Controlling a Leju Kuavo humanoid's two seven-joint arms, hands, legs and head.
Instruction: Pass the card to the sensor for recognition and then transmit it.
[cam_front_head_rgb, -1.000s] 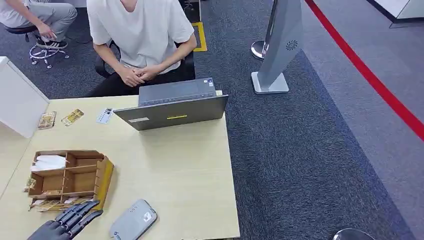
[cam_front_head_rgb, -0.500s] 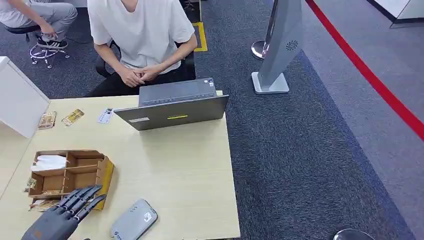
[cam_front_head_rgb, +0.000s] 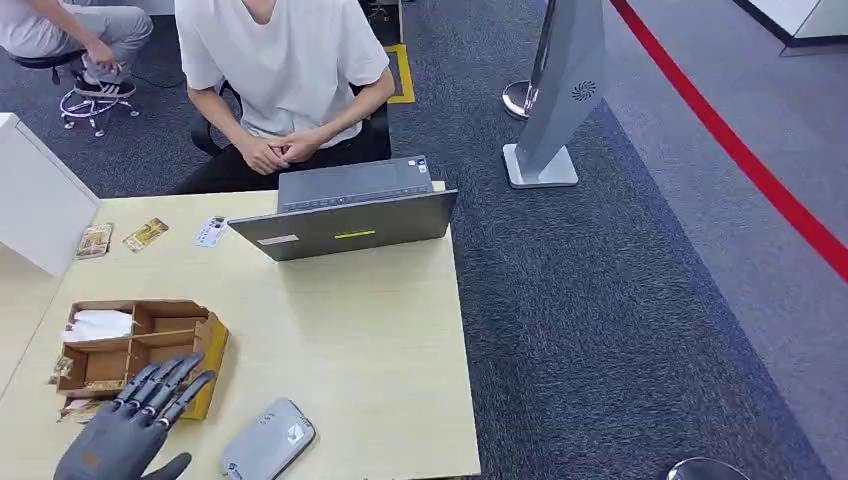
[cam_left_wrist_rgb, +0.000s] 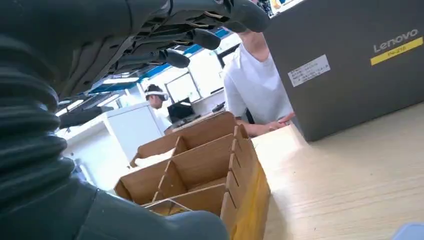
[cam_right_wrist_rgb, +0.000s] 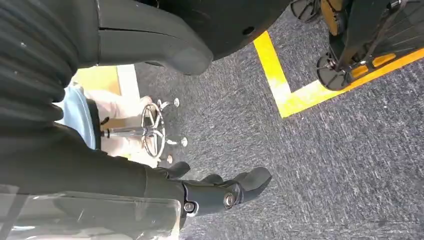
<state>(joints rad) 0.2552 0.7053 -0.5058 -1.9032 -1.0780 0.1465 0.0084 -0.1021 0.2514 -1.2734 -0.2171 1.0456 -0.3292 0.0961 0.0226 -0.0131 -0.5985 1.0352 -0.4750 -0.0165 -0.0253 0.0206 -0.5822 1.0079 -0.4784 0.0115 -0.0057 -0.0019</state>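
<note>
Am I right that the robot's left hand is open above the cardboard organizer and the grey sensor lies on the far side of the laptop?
Not quite. The head view shows the grey sensor at the table's near edge, beside the left hand, well short of the laptop. The hand is indeed open above the cardboard organizer.

Left robot hand (cam_front_head_rgb: 125, 436) raised, fingers spread, holding nothing; right robot hand (cam_right_wrist_rgb: 220, 192) hangs low.

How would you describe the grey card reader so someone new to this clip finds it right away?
Start at the light wooden table and go to its near edge, the side away from the laptop. The card reader lies flat there, just right of the brown cardboard divider box. It is the only smooth grey rounded slab, with a small sticker on top.
</note>
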